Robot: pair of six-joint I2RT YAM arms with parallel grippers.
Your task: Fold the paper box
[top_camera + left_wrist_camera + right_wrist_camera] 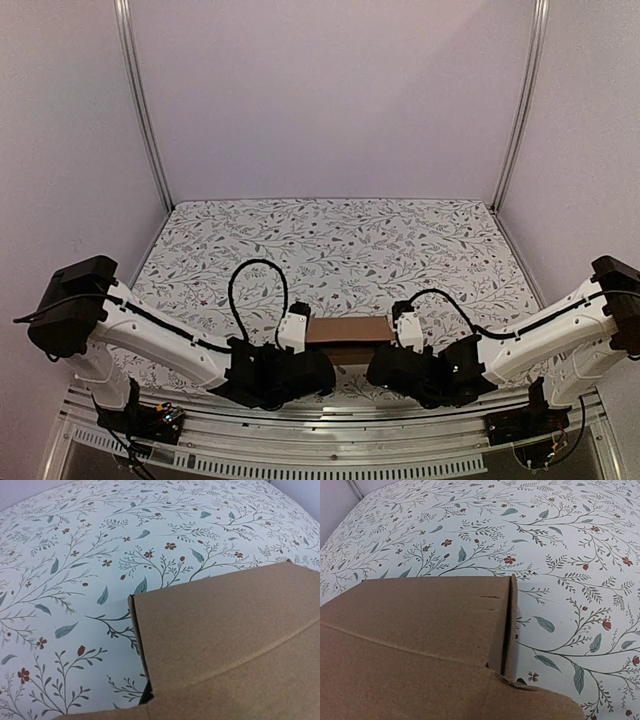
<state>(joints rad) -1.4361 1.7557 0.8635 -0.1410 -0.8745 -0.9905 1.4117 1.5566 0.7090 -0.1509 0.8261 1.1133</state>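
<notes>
So the paper box [348, 331] sits near the front edge of the floral-print bench [330, 240], pretty much dead centre. It's plain brown card and looks like a low oblong carton from above. The left arm [165, 340] comes in at its left end and the right arm [545, 335] at its right end, both right up against it.

The left jaws are closed all the way. The card fills the lower part of the left wrist view and hides them, so I can't say if they're pinching it. The right jaws, honestly can't tell how wide they are, same deal, card in the way. The right wrist view does show an end panel standing on edge with a dark slit beside it.
</notes>
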